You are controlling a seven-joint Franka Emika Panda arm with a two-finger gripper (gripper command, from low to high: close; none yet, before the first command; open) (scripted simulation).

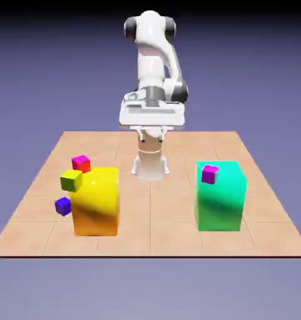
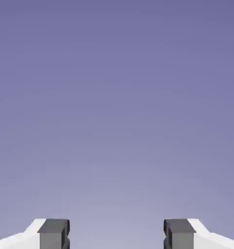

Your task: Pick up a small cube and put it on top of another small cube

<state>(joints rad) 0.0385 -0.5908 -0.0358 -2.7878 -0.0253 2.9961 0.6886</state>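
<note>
The task looks barely begun: the pincer [image 2: 117, 234] is spread wide with nothing in it, up near the arm's base, well apart from the cubes. The blue cube [image 1: 63, 206] sits low beside the yellow block [image 1: 96, 203], and the olive cube [image 1: 71, 180] appears just above it in the exterior view. Reaching, grasping, lifting and stacking all remain. No container shows.

Near the yellow block [image 1: 96, 203] there are three small cubes [image 1: 64, 206]. Apart from it are one green block [image 1: 219, 197] and one magenta-purple cube [image 1: 209, 174].
</note>
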